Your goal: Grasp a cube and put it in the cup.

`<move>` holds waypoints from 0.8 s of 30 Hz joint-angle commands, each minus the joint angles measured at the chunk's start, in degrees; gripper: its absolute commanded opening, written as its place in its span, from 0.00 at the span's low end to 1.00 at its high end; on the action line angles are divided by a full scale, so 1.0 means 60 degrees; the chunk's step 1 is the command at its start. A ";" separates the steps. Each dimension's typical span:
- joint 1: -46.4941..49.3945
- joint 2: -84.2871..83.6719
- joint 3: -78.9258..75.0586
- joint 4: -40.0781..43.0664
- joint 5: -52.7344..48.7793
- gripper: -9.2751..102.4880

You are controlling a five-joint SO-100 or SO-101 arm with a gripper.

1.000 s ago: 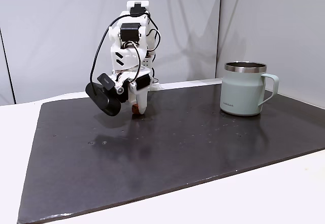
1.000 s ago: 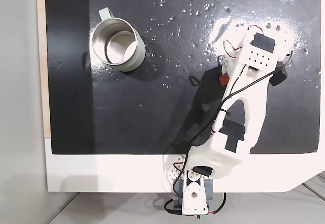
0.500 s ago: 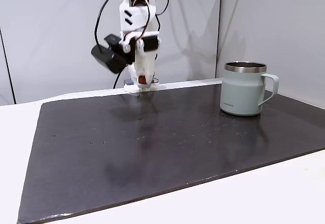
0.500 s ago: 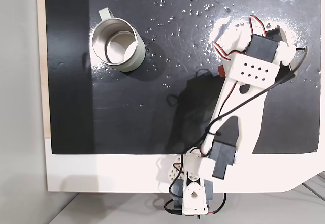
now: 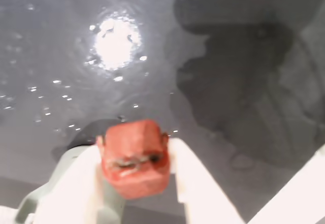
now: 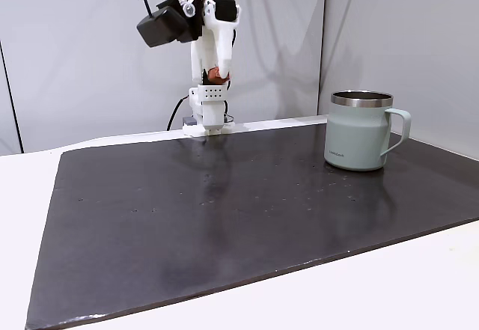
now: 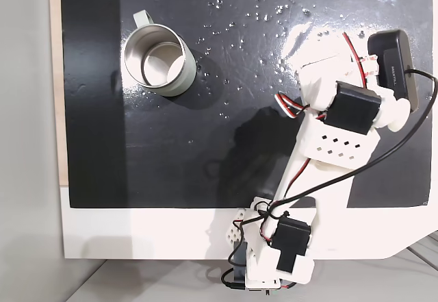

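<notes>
The small reddish-brown cube (image 5: 134, 155) is pinched between my white fingers (image 5: 198, 183) in the wrist view, high above the glossy dark mat. In a fixed view from the side, my gripper (image 6: 216, 75) hangs raised over the arm's base with the cube (image 6: 214, 72) showing as a red spot at its tip. It is shut on the cube. The pale green cup (image 6: 358, 139) stands upright on the mat's right side there, handle to the right, well apart from the gripper. From above, the cup (image 7: 186, 76) sits upper left, empty inside, and the arm is at the right.
A black mat (image 6: 224, 218) covers most of the white table (image 6: 419, 285). The arm's base (image 6: 206, 120) stands at the mat's far edge. Grey walls rise close behind. Open mat lies between the arm and the cup (image 7: 226, 131).
The gripper rose from mat level to well above the table, carrying the cube up with it, and moved slightly away from the base. The cup has stayed put.
</notes>
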 commanded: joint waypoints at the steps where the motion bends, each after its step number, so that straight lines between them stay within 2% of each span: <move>1: -0.0425 -0.0190 -0.1274 0.0029 0.0571 0.12; 15: -0.3735 -0.2637 -0.5684 0.0029 0.3501 0.12; 24: -0.5493 -0.4512 -0.7544 0.0029 0.4058 0.12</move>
